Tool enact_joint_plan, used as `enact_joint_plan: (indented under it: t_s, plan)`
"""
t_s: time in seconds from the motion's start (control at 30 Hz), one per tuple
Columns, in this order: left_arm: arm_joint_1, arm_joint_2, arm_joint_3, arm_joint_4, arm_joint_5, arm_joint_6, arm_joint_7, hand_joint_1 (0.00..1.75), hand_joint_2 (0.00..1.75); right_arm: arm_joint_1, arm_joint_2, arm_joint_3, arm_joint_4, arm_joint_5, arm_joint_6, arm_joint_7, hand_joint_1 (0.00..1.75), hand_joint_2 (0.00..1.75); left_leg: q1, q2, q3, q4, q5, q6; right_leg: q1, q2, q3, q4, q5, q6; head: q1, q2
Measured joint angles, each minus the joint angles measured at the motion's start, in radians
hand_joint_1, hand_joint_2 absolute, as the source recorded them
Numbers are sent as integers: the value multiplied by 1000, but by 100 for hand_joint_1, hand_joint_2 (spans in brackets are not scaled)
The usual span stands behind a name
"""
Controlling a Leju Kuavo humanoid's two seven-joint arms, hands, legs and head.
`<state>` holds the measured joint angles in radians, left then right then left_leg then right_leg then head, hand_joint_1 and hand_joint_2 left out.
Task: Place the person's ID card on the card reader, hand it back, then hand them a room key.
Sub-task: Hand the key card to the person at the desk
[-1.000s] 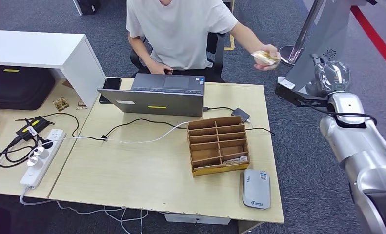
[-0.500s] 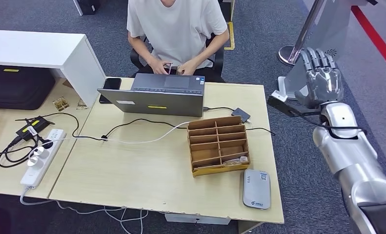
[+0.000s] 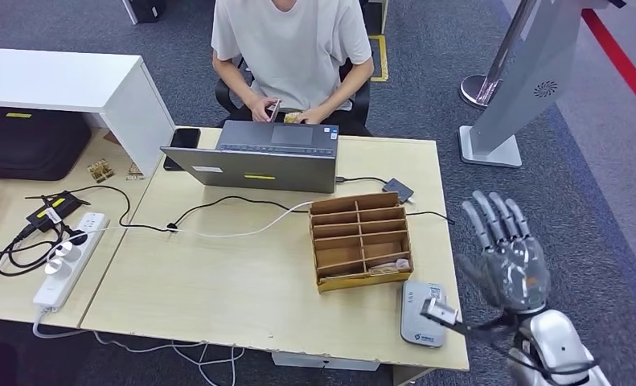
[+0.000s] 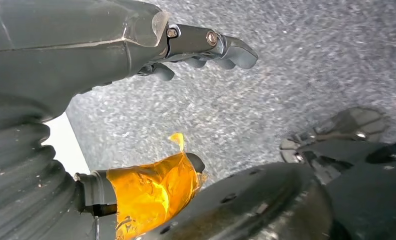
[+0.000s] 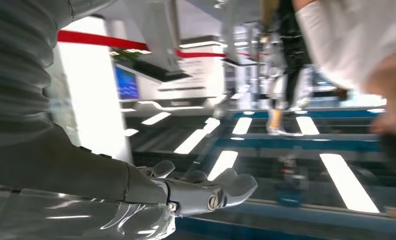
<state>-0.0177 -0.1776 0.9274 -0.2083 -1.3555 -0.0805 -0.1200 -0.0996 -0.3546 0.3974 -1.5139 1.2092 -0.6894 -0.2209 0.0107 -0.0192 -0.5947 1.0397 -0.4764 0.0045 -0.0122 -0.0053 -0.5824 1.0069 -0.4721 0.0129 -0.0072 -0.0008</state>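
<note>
My right hand (image 3: 505, 259) hovers open with its fingers spread, just off the table's right edge, beside the grey-white card reader (image 3: 421, 314) at the front right corner. In the right wrist view the right hand (image 5: 185, 196) is stretched out flat and holds nothing. The seated person (image 3: 294, 40) behind the laptop holds a small card (image 3: 275, 109) in both hands. A wooden divided box (image 3: 361, 239) stands left of my hand, with cards (image 3: 387, 266) lying in its nearest right compartment. My left hand (image 4: 125, 45) hangs over grey carpet, fingers loosely apart, thumb wrapped in orange tape, empty.
A grey laptop (image 3: 254, 165) stands at the table's far edge, with cables (image 3: 234, 217) trailing across the middle. A power strip (image 3: 65, 257) lies at the left. A silver sign stand (image 3: 507, 104) rises on the carpet beyond the table's right side.
My right hand drew back from near the person's outstretched hand to beside the card reader. The person drew that hand, with something small and yellowish in it, back to the laptop.
</note>
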Motion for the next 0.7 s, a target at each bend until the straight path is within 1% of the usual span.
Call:
enact_joint_plan:
  t_s: [0.1,0.23,0.53,0.7]
  plan:
    - [1,-4,16,0,6,10,4,0,175,137,0,-31,-130,41,-2,-29,0,175,0,2,0,0,-2,-1,0,2,-1,0,-1,-1,0,0]
    - [0,-6,24,0,7,12,4,0,175,219,0,-56,-217,50,-3,-35,0,175,0,5,1,0,-2,-1,0,5,-1,0,-1,-2,0,0]
    - [-2,-7,37,0,10,12,5,0,175,299,1,-76,-290,22,-3,-57,0,175,0,5,2,0,-2,-1,0,5,0,0,-1,-2,0,0]
    - [-3,-7,44,0,3,10,5,0,175,313,1,-44,-275,19,-2,-31,0,175,0,6,2,0,-2,-1,0,5,0,1,-1,-2,0,0]
